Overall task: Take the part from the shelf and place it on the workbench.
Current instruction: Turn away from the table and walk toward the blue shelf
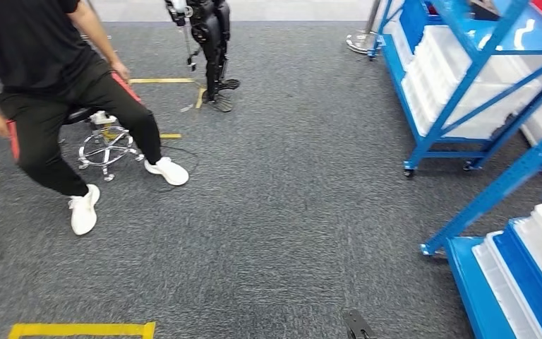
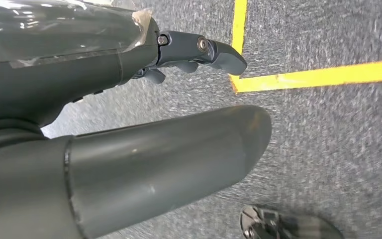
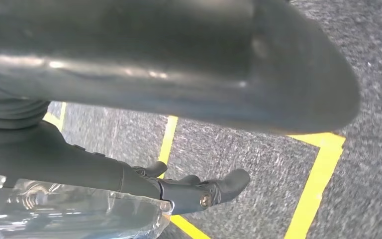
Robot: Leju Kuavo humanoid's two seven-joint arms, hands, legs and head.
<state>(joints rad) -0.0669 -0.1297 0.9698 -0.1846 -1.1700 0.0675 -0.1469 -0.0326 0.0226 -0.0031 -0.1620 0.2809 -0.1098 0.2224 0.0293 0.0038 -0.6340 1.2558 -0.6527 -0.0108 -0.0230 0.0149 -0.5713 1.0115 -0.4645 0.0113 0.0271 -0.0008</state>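
Overhead, the head view looks down on grey carpet (image 1: 289,212). Blue shelving (image 1: 466,92) stands at the upper right of the frame, its levels filled with white trays (image 1: 452,78); a second blue rack (image 1: 515,275) with more white trays sits at the lower right. Which tray holds the part cannot be told from these pictures. At the upper left a person (image 1: 49,78) in black clothes and white shoes sits on a wheeled stool (image 1: 104,145) with chrome legs. Near the top centre stand the dark legs of another robot (image 1: 215,49), close to strips of yellow floor tape (image 1: 162,80). More yellow tape (image 1: 81,329) lies at the lower left edge.

The left wrist view shows the left hand (image 2: 199,52) hanging above the carpet and a yellow tape corner (image 2: 288,78). Its dark fingers (image 2: 224,56) are loosely curved with nothing between them.

The right wrist view shows the right hand (image 3: 199,191) over carpet crossed by yellow tape lines (image 3: 318,184). Its fingers (image 3: 229,183) are likewise loosely extended and hold nothing.
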